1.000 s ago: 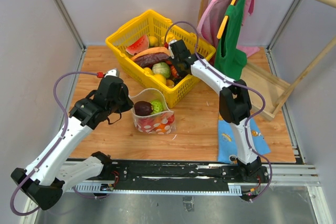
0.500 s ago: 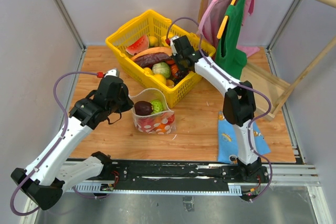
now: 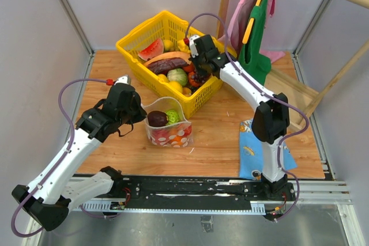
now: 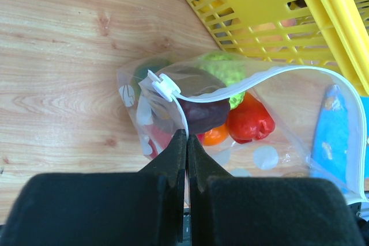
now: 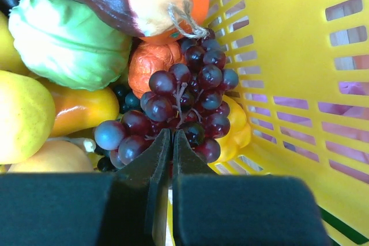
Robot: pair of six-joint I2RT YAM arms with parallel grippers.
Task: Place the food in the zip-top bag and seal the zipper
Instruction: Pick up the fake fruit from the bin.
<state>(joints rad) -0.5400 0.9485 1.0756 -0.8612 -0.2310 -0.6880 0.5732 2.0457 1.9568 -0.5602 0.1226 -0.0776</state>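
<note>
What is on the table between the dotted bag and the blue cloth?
Nothing. In the top view, only bare wooden table lies between the bag and the cloth.

— How is the light?
— Bright, even, from overhead; the worktop [image 3: 106,70] left of the yellow basket [image 3: 140,27] carries only faint, soft shadows.
— Glare?
— Tiny white highlights on the grapes [image 5: 184,108] inside the basket, a sheen on the zip-top bag [image 4: 271,159] beside it.
— Focus?
— The overhead view is sharp. In the wrist views the left gripper [image 4: 185,136] and right gripper [image 5: 172,136] are dark, soft blurs nearest the lens.
</note>
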